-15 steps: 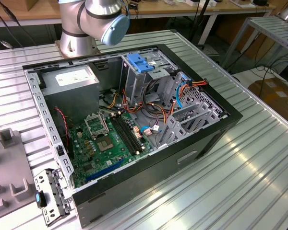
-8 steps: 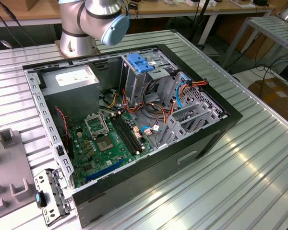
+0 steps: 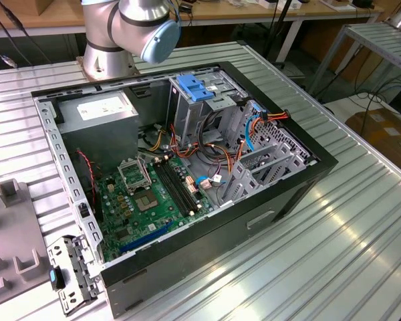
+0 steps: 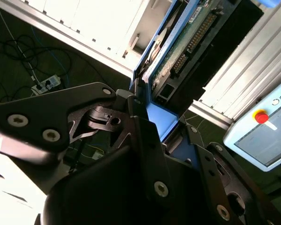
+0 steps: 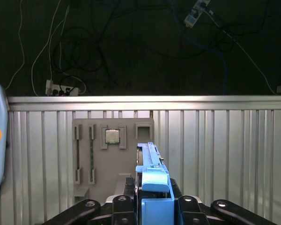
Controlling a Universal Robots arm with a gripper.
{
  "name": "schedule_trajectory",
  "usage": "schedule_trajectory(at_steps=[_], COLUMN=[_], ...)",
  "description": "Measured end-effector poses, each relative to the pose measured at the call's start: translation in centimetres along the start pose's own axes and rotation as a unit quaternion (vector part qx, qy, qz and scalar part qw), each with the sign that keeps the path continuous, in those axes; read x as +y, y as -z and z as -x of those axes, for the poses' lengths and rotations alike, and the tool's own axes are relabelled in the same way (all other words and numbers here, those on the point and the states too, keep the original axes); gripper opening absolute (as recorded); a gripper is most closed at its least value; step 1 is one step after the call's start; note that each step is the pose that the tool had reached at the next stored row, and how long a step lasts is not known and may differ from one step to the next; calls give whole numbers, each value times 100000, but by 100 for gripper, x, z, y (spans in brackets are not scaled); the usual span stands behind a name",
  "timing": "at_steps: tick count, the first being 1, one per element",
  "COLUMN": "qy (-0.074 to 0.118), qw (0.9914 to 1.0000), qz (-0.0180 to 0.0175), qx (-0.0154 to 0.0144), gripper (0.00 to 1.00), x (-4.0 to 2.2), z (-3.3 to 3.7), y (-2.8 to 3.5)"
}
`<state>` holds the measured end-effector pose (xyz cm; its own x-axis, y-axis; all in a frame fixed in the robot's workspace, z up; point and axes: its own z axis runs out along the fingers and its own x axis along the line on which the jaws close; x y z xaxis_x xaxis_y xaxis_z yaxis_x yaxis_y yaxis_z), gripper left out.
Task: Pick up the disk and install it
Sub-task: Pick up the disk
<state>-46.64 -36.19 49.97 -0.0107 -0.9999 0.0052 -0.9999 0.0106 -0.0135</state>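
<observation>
Disk [image 5: 152, 185] clamped in tool [image 5: 153, 208]

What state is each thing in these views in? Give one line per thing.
disk: held in the gripper, not yet installed.
gripper: shut on the disk.
computer case: on its side, open, panel off.
processor chip: seated in the grey holder.

Bright overhd light, dark bkgd

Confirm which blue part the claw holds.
The disk in blue rails, clamped in the claw; the light-blue latch sits on the computer case.
</observation>
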Motion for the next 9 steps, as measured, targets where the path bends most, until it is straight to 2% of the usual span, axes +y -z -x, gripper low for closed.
schedule_trajectory(at_steps=[9], qy=[-3], qw=[100000], qz=[-1], qx=[3], gripper=[37], x=[-103], z=[1], y=[-2])
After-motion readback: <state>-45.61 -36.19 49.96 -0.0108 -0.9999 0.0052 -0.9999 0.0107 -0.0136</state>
